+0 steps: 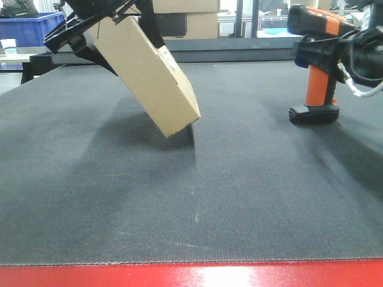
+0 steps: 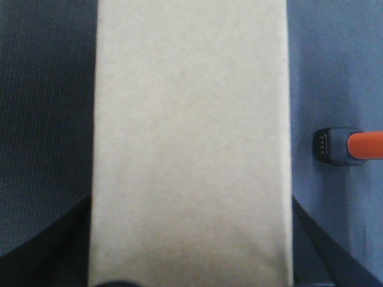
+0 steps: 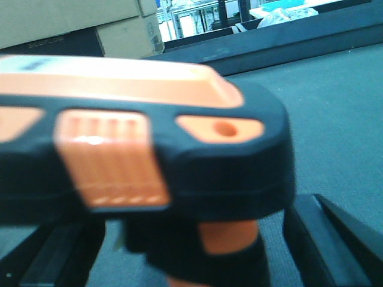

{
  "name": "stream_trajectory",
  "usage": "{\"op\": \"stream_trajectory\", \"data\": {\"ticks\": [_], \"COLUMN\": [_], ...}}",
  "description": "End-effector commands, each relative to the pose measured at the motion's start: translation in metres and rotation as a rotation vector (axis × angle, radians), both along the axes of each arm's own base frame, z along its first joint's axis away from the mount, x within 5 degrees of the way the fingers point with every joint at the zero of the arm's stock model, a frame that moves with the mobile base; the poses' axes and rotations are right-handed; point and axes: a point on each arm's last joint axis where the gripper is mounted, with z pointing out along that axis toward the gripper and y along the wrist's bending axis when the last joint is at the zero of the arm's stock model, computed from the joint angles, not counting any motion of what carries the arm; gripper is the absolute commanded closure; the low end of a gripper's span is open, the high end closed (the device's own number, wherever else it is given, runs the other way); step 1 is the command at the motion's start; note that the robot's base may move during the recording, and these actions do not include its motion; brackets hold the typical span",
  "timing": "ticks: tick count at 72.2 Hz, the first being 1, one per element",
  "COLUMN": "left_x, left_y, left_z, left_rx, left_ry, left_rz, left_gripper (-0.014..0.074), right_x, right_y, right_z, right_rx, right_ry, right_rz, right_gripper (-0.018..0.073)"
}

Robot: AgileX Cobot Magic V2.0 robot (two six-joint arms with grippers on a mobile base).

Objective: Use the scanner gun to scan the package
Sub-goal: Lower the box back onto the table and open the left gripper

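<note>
On the left side of the grey mat, held the package by its upper end in the left gripper, fingers pressed on two opposite sides, so clamped on the box. Tilted it steeply, one lower corner down towards the mat, probably in order to turn a face to the scanner. Showed a small white patch near the upper right edge, likely the barcode label, but too small to read. Could not tell whether the low corner touched the mat or hung just above it; saw only a shadow there.

In the left wrist view, filled the middle half of the picture with one plain tan face, without any label. Hid the fingertips behind the box and left only dark shapes in the two bottom corners.

On the right side, well apart from the package, had the scanner gun upright, its flat black base apparently on the mat. Placed the right gripper around the top of the orange handle, just under the head, probably as preparation to lift and aim. Could not tell whether pressed on the handle or only standing beside it: blurred in the right wrist view, with dark bars on both sides. Cut off the front of the scanner head, so could not judge where pointed.
</note>
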Motion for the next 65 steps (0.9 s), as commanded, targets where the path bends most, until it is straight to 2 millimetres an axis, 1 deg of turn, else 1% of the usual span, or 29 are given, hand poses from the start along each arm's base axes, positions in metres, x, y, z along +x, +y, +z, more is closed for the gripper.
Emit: {"op": "stream_trajectory", "data": {"ticks": [1, 10, 17, 26, 33, 38, 42, 48, 49, 50, 53, 56, 63, 64, 65], "left_x": [-0.002, -0.002, -0.002, -0.002, -0.006, -0.012, -0.018, -0.027, -0.028, -0.028, -0.031, -0.032, -0.031, -0.03, -0.029], "left_y": [-0.002, -0.002, -0.001, 0.008, 0.018, 0.028, 0.036, 0.051, 0.053, 0.056, 0.064, 0.072, 0.092, 0.098, 0.107], "left_z": [0.005, 0.005, 0.005, 0.01, 0.021, 0.031, 0.039, 0.051, 0.053, 0.054, 0.059, 0.062, 0.06, 0.059, 0.056], "left_rx": [-0.018, -0.018, -0.012, 0.004, 0.082, 0.193, 0.285, 0.418, 0.438, 0.446, 0.5, 0.517, 0.53, 0.53, 0.529], "left_ry": [-0.014, -0.014, -0.017, -0.027, -0.046, -0.065, -0.081, -0.1, -0.103, -0.103, -0.112, -0.118, -0.096, -0.088, -0.075], "left_rz": [0.0, 0.0, 0.002, 0.013, 0.001, -0.018, -0.026, -0.022, -0.023, -0.018, -0.033, -0.04, -0.045, -0.038, -0.03], "left_gripper": [0.0708, 0.0708, 0.0708, 0.0708, 0.0708, 0.0708, 0.0708, 0.0708, 0.0708, 0.0708, 0.0708, 0.0708, 0.0708, 0.0708, 0.0708], "right_x": [-0.009, -0.025, -0.046, -0.072, -0.09, -0.101, -0.111, -0.122, -0.123, -0.124, -0.129, -0.132, -0.139, -0.14, -0.142], "right_y": [0.0, -0.002, -0.004, -0.007, -0.007, -0.006, -0.007, -0.008, -0.008, -0.008, -0.008, -0.008, -0.008, -0.008, -0.008], "right_z": [0.004, 0.001, 0.0, 0.002, 0.006, 0.011, 0.016, 0.024, 0.025, 0.025, 0.03, 0.033, 0.042, 0.043, 0.047], "right_rx": [-0.009, -0.019, -0.036, -0.046, -0.055, -0.06, -0.059, -0.053, -0.052, -0.051, -0.046, -0.041, -0.029, -0.028, -0.024], "right_ry": [-0.011, -0.005, -0.032, -0.04, -0.04, -0.05, -0.062, -0.075, -0.073, -0.072, -0.068, -0.064, -0.047, -0.048, -0.051], "right_rz": [0.008, 0.005, 0.003, 0.002, 0.022, 0.034, 0.034, 0.036, 0.037, 0.037, 0.041, 0.044, 0.056, 0.057, 0.059], "right_gripper": [0.0051, 0.0051, 0.0051, 0.0052, 0.0057, 0.0088, 0.0135, 0.0231, 0.0263, 0.0274, 0.0346, 0.0421, 0.0589, 0.0611, 0.0662]}}
